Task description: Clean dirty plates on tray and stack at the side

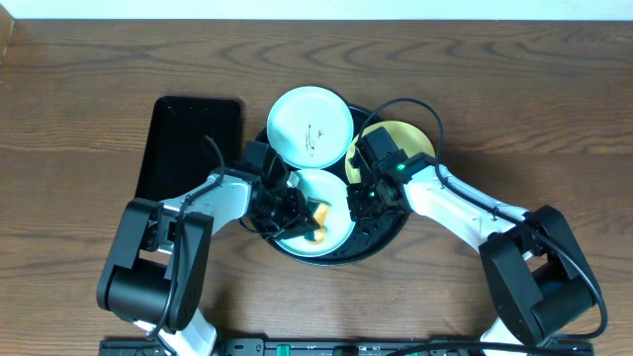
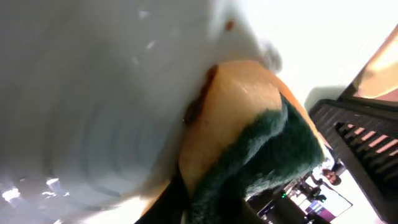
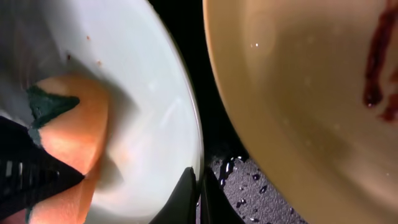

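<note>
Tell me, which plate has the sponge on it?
The green plate nearest the robot, under the orange sponge; the far green plate and the yellow plate carry none.

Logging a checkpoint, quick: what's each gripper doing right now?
Left gripper: closed on the orange-and-green sponge, pressed against the mint-green plate.
Right gripper: closed, pinching that plate's rim.

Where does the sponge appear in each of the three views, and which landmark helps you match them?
Overhead: the sponge sits just below centre, on the near mint plate.
Left wrist: the sponge fills the centre right, orange with a green pad, against the plate.
Right wrist: the sponge is at lower left, on the plate.
Shared landmark: that mint plate under the sponge.
</note>
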Tool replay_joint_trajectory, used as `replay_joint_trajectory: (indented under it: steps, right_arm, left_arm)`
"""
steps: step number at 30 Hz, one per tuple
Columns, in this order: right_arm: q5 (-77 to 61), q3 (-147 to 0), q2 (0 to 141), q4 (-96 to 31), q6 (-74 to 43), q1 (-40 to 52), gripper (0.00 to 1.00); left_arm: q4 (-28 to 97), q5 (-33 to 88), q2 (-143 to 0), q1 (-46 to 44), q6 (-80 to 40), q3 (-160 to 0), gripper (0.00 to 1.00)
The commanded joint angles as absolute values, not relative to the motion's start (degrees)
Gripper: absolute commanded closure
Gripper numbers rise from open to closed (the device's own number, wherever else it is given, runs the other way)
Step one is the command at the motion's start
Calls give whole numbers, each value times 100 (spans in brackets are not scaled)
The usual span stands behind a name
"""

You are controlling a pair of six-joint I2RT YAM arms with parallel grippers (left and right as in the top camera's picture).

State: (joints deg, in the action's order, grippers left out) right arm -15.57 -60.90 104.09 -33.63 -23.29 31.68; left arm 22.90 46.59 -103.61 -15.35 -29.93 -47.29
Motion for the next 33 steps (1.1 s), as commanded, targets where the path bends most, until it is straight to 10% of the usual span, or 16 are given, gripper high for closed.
replay_joint_trajectory:
  steps: [1, 3, 7, 15, 20, 25, 33]
  right_arm:
    - [-545, -5918, 10506, -3426, -2268, 3044, 82]
    - [-633, -5918, 10506, -3413, -2263, 3046, 46]
    - [-897, -5918, 10506, -3312, -2268, 3059, 33]
    - [-1105, -5918, 10506, -3009, -2388, 3433, 70]
    - [-1105, -5918, 10506, -2897, -2600, 3739, 62]
    - [-1103, -5918, 10506, -2818, -2746, 3874, 99]
    - [-917, -5918, 10506, -2816, -2875, 3870, 99]
  left_arm:
    - [2086, 2792, -10812, -1256, -3002, -4488, 83]
    - [2091, 2792, -10812, -1256, -3000, -4488, 83]
    - [2093, 2792, -10812, -1260, -3002, -4488, 83]
    - [2117, 2792, -10812, -1260, -3002, -4488, 83]
    - [2185, 2792, -10812, -1260, -3002, -4488, 83]
    - [2217, 2790, -10812, -1260, -3000, -4488, 83]
    - [2224, 2783, -10812, -1260, -3000, -4488, 90]
